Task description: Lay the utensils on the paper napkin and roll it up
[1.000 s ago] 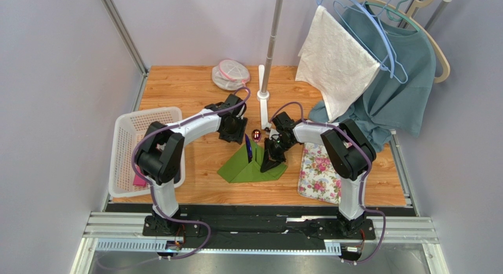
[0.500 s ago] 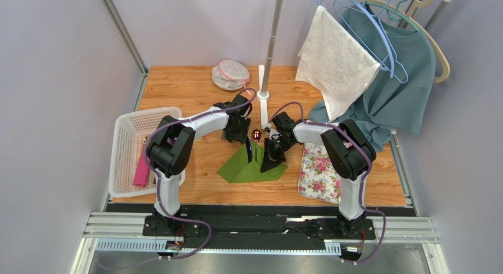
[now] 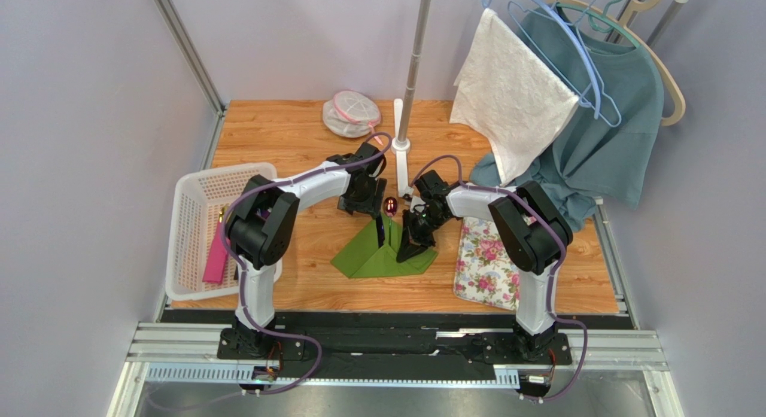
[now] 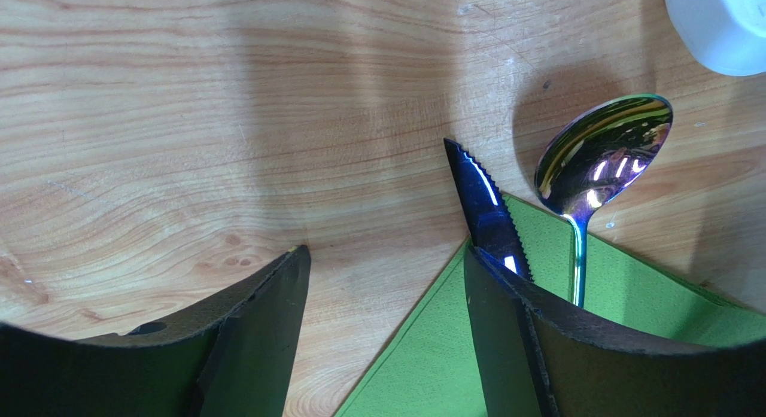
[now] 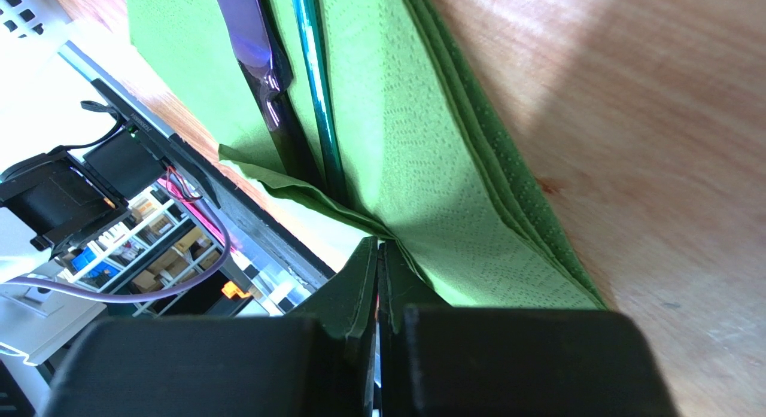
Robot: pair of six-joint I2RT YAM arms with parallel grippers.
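Right claw pinches paper napkin, utensils just ahead.

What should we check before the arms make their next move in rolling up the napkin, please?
1. The knife and spoon lie on the napkin: ok, side by side, heads past its corner.
2. The right gripper holds the napkin: ok, shut on a raised fold.
3. The left gripper is free: ok, open, holding nothing.
4. Gap between the left gripper and the knife: cannot tell.
5. All utensils loaded: cannot tell, only two show.
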